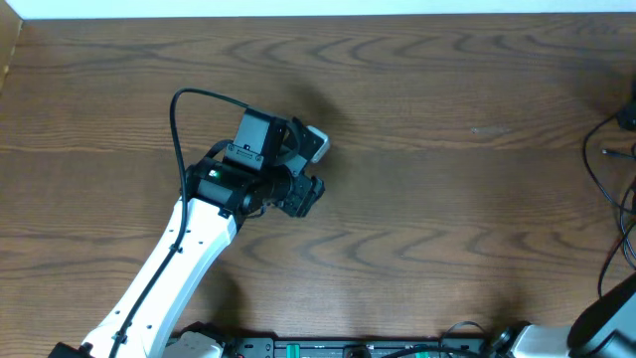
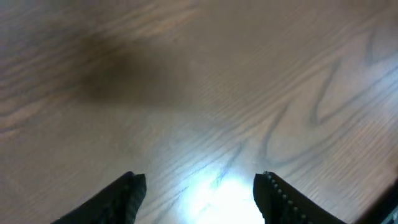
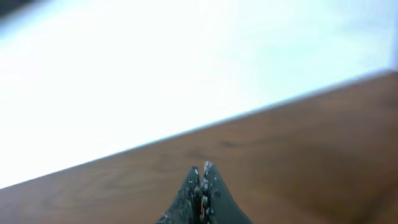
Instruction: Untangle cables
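Over bare table, the left gripper (image 2: 199, 186) is hovering empty, fingers partly spread — the cables (image 1: 588, 167) are lying far off at the right edge of the table (image 1: 447, 119), near the closed right gripper (image 3: 201, 174).

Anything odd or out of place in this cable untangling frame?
Mildly odd: the cables sit at the far right of the overhead view, partly cut off, while the left gripper hangs open over the table, well away from them. The right gripper is shut. No damage or spills.
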`<move>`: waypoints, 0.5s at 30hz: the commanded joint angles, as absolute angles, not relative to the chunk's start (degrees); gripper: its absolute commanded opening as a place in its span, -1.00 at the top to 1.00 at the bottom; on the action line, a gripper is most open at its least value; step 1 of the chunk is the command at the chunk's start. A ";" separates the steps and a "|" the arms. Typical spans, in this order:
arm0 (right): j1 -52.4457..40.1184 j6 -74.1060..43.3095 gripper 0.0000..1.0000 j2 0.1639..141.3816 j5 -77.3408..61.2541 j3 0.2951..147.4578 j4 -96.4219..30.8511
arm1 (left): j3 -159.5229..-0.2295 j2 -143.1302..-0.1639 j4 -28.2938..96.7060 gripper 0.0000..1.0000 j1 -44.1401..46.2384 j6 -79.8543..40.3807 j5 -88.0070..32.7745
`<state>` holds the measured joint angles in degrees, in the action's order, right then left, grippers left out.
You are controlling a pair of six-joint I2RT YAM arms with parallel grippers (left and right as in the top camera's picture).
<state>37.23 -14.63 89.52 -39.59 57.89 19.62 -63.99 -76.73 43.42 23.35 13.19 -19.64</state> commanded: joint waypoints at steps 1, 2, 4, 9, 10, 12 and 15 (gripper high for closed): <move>37.19 -17.78 0.98 82.35 -50.04 58.08 19.25 | -63.99 -75.72 40.47 -0.18 23.22 12.78 -20.56; 37.19 -17.76 0.97 80.71 -49.65 58.08 18.13 | -63.99 -75.11 39.59 -0.18 23.22 12.78 -20.53; 37.34 -17.80 0.66 77.41 -49.21 58.08 14.83 | -63.99 -73.43 37.78 -0.18 23.22 12.78 -20.40; 37.60 -18.17 0.98 68.51 -49.17 58.08 2.92 | -63.99 -66.52 35.81 -0.18 23.18 12.29 -16.01; 37.85 -18.20 0.97 66.94 -49.19 58.08 0.10 | -63.99 -65.10 35.83 -0.19 23.18 12.08 -14.48; 38.15 -17.43 0.98 64.01 -49.19 58.06 -4.73 | -63.99 -61.60 35.94 -0.19 23.18 11.90 -11.53; 38.22 -15.03 0.97 59.40 -49.19 58.06 -11.09 | -63.99 -56.58 36.69 -0.18 23.18 11.90 -8.80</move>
<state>37.82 -17.23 64.18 -48.27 57.98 -7.46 -63.92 -61.73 35.99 23.35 12.62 -14.28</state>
